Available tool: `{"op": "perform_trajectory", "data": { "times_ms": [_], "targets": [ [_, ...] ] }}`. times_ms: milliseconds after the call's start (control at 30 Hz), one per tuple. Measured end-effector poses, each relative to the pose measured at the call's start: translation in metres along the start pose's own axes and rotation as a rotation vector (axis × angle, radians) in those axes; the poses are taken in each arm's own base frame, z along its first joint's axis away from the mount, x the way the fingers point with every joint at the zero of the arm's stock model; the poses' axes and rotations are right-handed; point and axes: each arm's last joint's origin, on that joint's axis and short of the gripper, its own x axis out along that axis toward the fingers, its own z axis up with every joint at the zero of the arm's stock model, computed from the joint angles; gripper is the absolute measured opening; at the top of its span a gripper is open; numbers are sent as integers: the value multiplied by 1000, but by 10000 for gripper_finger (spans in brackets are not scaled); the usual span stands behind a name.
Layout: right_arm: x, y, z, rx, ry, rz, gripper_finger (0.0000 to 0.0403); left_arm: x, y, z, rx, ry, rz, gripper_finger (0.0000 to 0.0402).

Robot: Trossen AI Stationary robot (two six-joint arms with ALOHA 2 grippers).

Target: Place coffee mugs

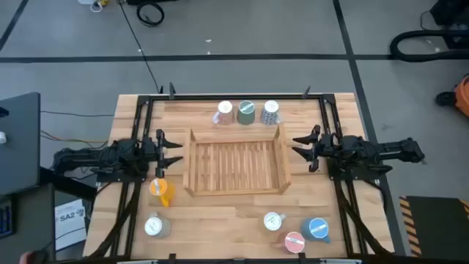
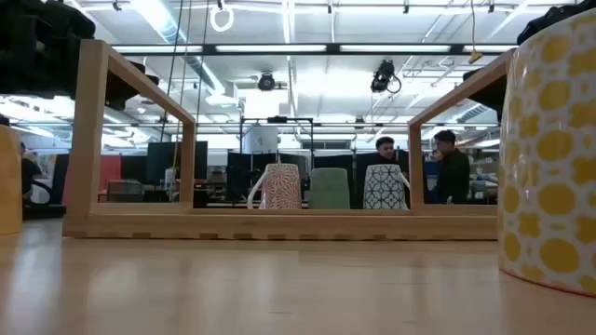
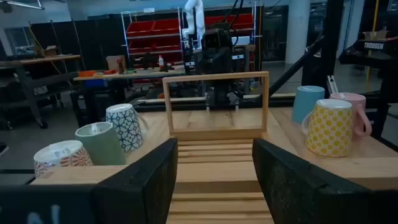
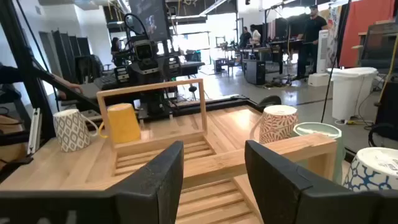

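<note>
From above, the wooden tray [image 1: 236, 163] sat empty between the left pincer [image 1: 176, 152] and right pincer [image 1: 299, 147], both parted and holding nothing, while the coffee mugs [image 1: 246, 111] ringed it on the worktop [image 1: 220, 220]. The nearest orange mug [image 1: 160, 191] probably suited the left pincer, gripped at the rim. The left wrist view showed "TROSSEN" in the background.

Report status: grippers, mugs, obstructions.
Left gripper and right gripper open, empty, flanking slatted wooden tray. Eight small handled mugs outside it, none loaded. Nothing blocking.
</note>
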Motion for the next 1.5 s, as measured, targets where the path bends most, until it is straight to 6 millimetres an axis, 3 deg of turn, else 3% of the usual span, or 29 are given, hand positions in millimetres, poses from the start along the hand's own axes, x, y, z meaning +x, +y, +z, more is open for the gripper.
{"op": "perform_trajectory", "data": {
  "times_ms": [1500],
  "targets": [
    [0, 0, 0, 0, 0, 0, 177, 0, -2, 3, -5, -36, -60, 215]
  ]
}}
